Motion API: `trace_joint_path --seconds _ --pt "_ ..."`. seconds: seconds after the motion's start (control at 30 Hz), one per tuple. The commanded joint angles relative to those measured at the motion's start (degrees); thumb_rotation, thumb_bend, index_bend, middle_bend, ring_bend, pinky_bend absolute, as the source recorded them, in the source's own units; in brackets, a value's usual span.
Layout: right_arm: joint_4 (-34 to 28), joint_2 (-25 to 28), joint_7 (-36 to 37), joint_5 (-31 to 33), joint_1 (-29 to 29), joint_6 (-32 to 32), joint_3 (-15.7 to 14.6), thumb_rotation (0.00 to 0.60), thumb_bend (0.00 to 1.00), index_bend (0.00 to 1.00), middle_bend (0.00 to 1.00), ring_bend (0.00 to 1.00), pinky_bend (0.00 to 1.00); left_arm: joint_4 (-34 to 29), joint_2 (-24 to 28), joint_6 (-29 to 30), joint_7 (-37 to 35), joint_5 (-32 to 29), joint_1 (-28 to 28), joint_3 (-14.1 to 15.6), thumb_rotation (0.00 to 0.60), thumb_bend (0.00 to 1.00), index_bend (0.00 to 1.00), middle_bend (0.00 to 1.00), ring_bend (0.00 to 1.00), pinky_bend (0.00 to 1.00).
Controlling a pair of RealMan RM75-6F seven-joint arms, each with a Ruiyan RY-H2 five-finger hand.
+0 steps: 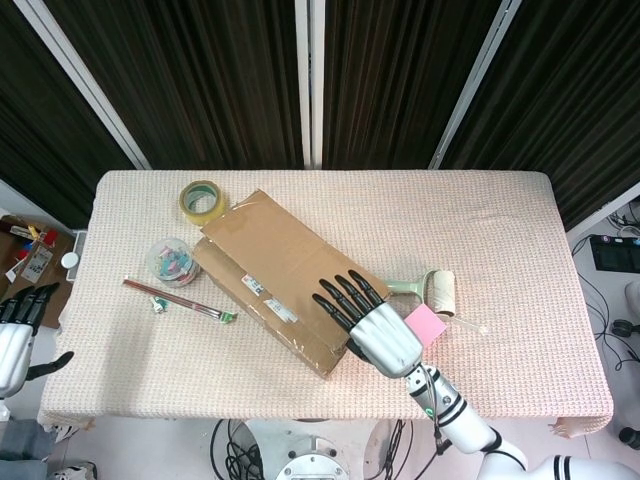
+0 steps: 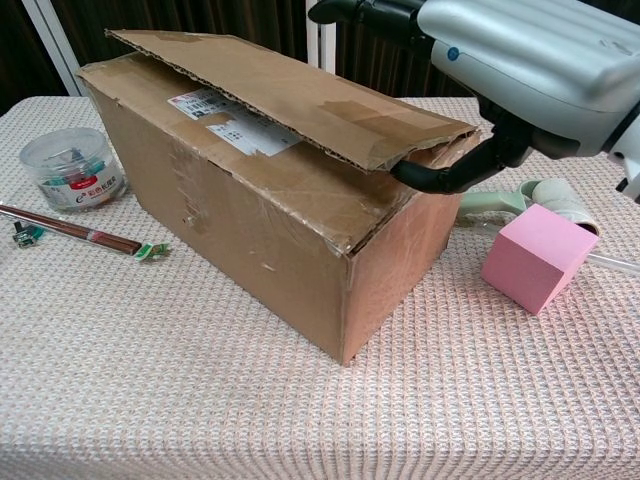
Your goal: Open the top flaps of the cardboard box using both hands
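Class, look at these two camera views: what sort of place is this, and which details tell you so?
Probably a robotics lab or test room, not a home. A robot's right hand reaches over a cardboard box on a cloth-covered table, black curtains screen the back, and cables trail on the floor.
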Motion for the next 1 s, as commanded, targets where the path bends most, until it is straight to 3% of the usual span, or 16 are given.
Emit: trace_joint_path --seconds 0.03,0.23,0.33,0.63,1.0 --pt "0.81 -0.89 -0.67 1.5 1.2 -1.18 0.74 0.6 0.23 0.0 0.0 0.0 0.0 -0.09 0.11 0.0 0.15 -0.09 0.02 -0.07 0.6 0.0 0.1 0.15 0.12 0.2" --pt "2.45 -2.21 -0.98 4.01 2.89 -1.52 2.17 0.6 0.24 0.0 0.0 0.0 0.0 -0.63 0.74 0.52 0.52 -0.15 0.39 -0.15 0.6 0.0 0.1 0.15 0.12 0.2" --pt "2.63 -2.25 -0.02 3.6 3.04 0.25 2.79 0.6 0.29 0.0 0.0 0.0 0.0 -0.94 1.01 0.66 0.26 -0.23 0.57 -0.16 0.6 0.0 0.1 0.15 0.12 0.2" --pt "5.74 1.29 4.94 5.51 4.02 3.07 6.88 0.6 0.33 0.0 0.0 0.0 0.0 -1.43 1.17 0.52 -0.26 0.16 0.34 -0.33 0.6 0.0 0.1 0.15 0.12 0.2" --pt "15.11 5.04 20.29 6.22 2.06 10.97 9.51 0.6 0.27 0.0 0.0 0.0 0.0 -1.67 1.2 0.19 0.77 0.4 0.08 -0.42 0.6 0.0 0.1 0.15 0.12 0.2"
